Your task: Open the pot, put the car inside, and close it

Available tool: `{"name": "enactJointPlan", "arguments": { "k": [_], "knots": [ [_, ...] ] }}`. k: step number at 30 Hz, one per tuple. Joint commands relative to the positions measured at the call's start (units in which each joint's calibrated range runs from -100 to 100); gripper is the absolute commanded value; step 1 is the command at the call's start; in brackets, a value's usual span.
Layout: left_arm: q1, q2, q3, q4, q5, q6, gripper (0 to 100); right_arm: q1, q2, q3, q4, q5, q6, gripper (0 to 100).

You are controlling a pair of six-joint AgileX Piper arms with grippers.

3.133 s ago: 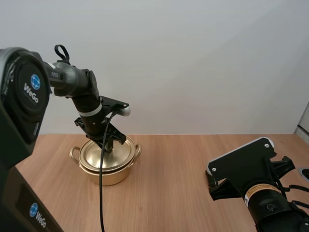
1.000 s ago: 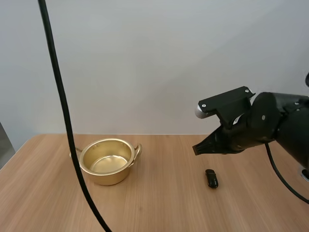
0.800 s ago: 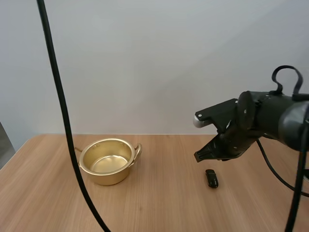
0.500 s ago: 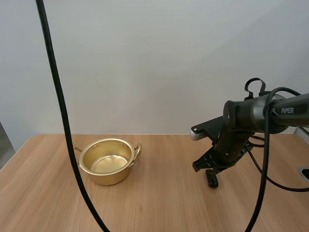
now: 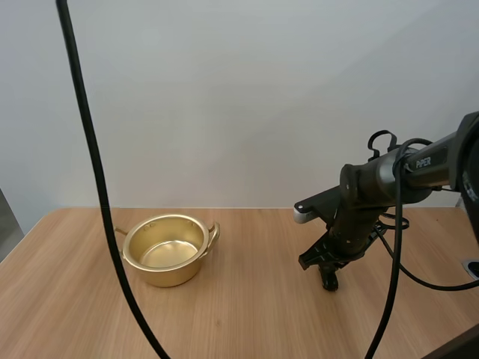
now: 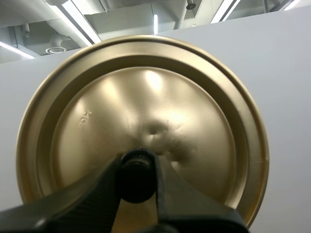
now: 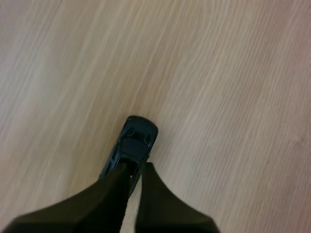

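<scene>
The golden pot stands open on the left of the wooden table. Its golden lid is lifted clear and seen from its top side, with my left gripper shut on the lid's black knob. A small dark toy car lies on the table at the right. My right gripper hangs just over it, pointing down. In the right wrist view the car lies just past my right gripper, whose fingers stand a narrow gap apart with nothing between them.
Bare wooden tabletop stretches between the pot and the car. A white wall stands behind the table's far edge.
The lid has come off the pot and the left arm has left the high view. The right arm has swung in and dropped down over the car.
</scene>
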Motion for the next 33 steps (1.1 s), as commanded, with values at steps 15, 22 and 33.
{"name": "enactJointPlan", "arguments": {
  "k": [15,22,33],
  "knots": [
    [0.01,-0.05,-0.06,0.06,-0.02,-0.08,0,-0.01,-0.08,0.00,4.65,-5.64,-0.03,78],
    [0.01,-0.05,-0.06,0.06,-0.02,-0.08,0,-0.01,2.45,0.00,5.63,-4.97,-0.03,78],
    [0.01,-0.05,-0.06,0.06,-0.02,0.01,0,-0.01,6.12,0.00,5.52,-6.61,-0.03,78]
  ]
}}
